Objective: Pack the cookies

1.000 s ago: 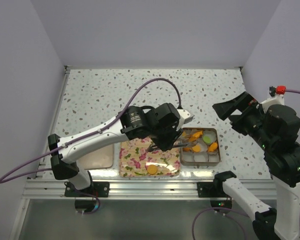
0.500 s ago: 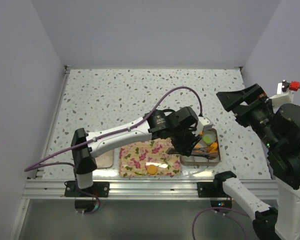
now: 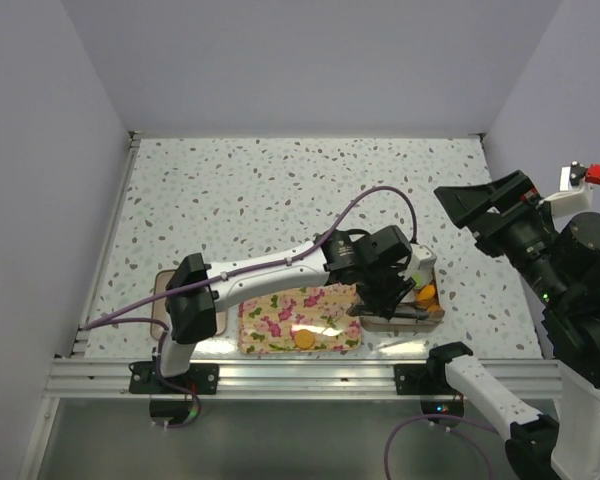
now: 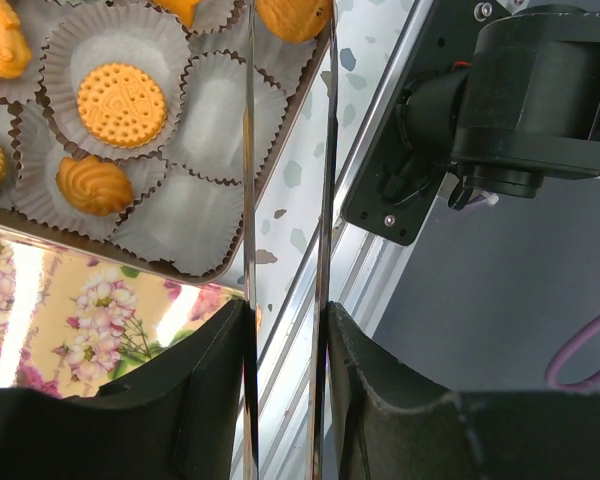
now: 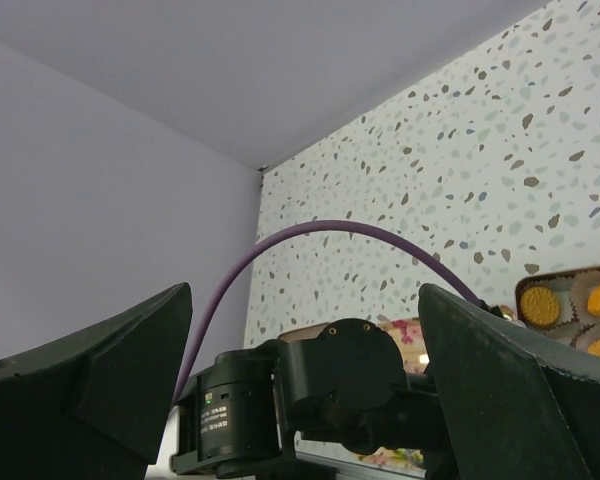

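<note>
**Left arm stretching over the tin with tongs pinched; right arm hanging raised, jaws wide**

The left wrist camera is showing what the overhead camera is hiding. The left gripper (image 4: 285,310) is pinching a pair of metal tongs (image 4: 248,150), one finger pressing on each thin blade from outside. The blades are running forward in parallel with a narrow gap between them. Ahead and to the left of the blades, the cookies (image 4: 121,104) are sitting in white paper cups (image 4: 225,115) inside the tin (image 3: 390,325). Beside the left finger, a floral tray (image 4: 90,330) is lying against the tin. To the right of the blades, the right arm's base (image 4: 520,110) is filling the view.

From overhead, the left arm is reaching low and far to its right, its wrist covering much of the tin. A lone orange cookie (image 3: 303,339) is lying on the floral tray, back toward the elbow.

The right wrist camera is showing the right gripper (image 5: 305,289) with its fingers spread wide. It is looking down on the left arm's wrist and purple cable (image 5: 330,230). The right arm is holding raised, well apart from the tin.
</note>
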Action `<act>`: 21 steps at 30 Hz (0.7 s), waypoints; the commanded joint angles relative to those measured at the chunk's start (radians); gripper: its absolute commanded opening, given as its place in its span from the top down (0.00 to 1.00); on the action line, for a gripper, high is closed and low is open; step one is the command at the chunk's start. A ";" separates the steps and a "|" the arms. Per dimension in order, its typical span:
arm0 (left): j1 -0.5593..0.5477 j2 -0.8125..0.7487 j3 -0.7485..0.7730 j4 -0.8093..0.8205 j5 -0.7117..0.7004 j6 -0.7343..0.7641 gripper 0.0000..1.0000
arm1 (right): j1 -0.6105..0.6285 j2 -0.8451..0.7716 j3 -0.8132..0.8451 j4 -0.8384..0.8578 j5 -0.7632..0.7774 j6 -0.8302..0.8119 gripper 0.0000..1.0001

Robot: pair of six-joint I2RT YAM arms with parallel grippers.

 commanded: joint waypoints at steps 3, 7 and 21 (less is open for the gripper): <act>-0.012 -0.007 0.024 0.054 0.003 -0.013 0.65 | 0.001 0.015 0.013 -0.013 -0.020 -0.009 0.01; -0.016 -0.015 0.004 0.060 -0.003 -0.013 0.59 | 0.001 0.016 0.007 -0.012 -0.020 -0.006 0.01; -0.015 -0.076 0.013 0.040 -0.064 -0.018 0.48 | 0.001 0.009 -0.033 0.017 -0.038 0.027 0.01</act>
